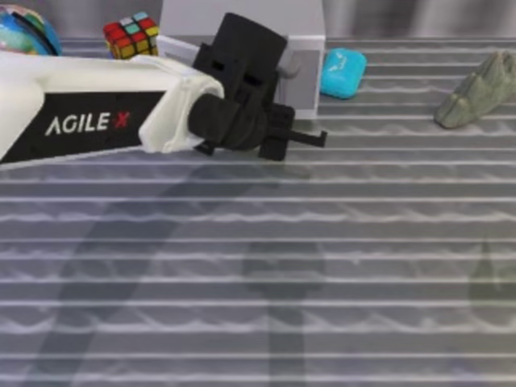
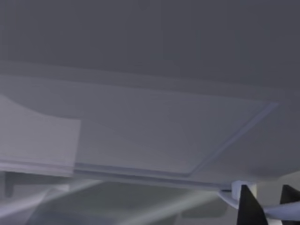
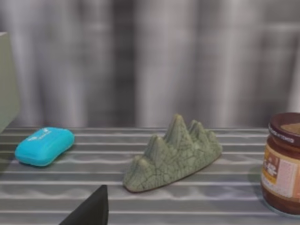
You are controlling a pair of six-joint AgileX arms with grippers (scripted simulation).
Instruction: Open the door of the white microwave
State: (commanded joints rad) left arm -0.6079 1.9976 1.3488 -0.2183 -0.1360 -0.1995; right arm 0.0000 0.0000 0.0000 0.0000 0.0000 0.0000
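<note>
1. The worktop (image 1: 258, 266) fills the frame in the top view.
2. The white microwave (image 1: 242, 20) sits at top centre; its door (image 2: 154, 136) fills our left wrist view.
3. Our left gripper (image 1: 310, 139) reaches in from the left, just before the microwave's front, its fingers (image 1: 310, 139) around the door handle.
4. Our right gripper (image 3: 91, 211) shows only one dark fingertip; we cannot tell its state.
5. A stone ornament (image 1: 476, 89) lies at upper right, and a blue case (image 1: 343, 72) sits beside the microwave.

White left arm (image 1: 89, 97), black panel lettered AGILE X, black wrist, black fingers (image 1: 310, 138)
</note>
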